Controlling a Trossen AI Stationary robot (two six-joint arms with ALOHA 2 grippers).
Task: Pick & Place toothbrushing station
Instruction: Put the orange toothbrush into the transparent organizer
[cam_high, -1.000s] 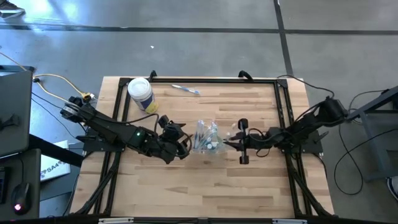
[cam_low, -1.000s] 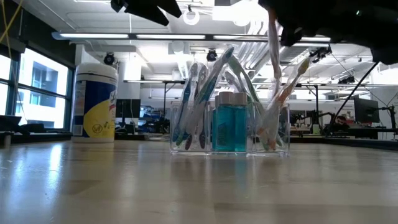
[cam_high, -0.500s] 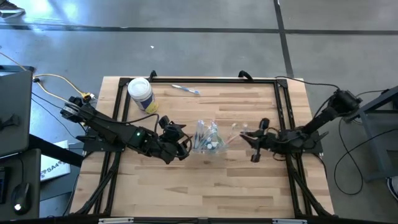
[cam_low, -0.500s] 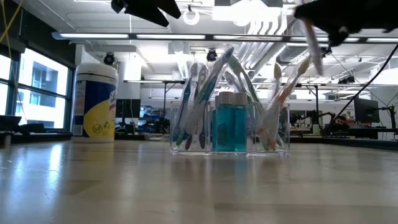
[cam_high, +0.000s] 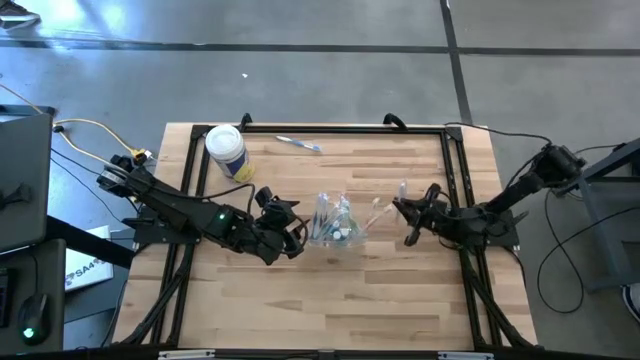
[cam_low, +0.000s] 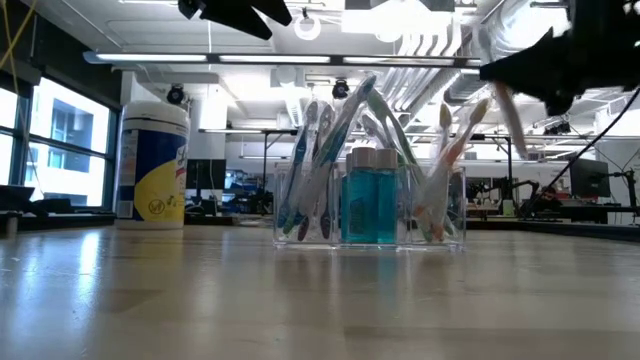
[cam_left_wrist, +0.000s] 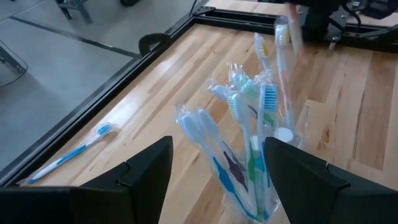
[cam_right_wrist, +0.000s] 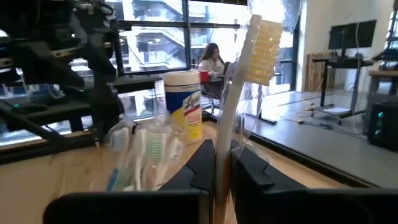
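Your right end effector (cam_high: 408, 221) has pulled back from the clear holder (cam_high: 333, 230) at the middle of the tabletop (cam_high: 300, 300), clenched on a wrapped toothbrush (cam_right_wrist: 239, 93). That slick wrapper could let the brush slip or swing. Your left end effector (cam_high: 290, 232) waits released beside the holder. You can't make out which compartment the brush left.

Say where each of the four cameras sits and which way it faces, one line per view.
High: overhead, straight down on the table, both arms.
Low: at tabletop level, facing the clear holder; arms overhead.
Left wrist: over the open left gripper, facing the holder.
Right wrist: behind the right gripper, shut on a wrapped toothbrush.
Shared: low and right wrist show the yellow-labelled canister.
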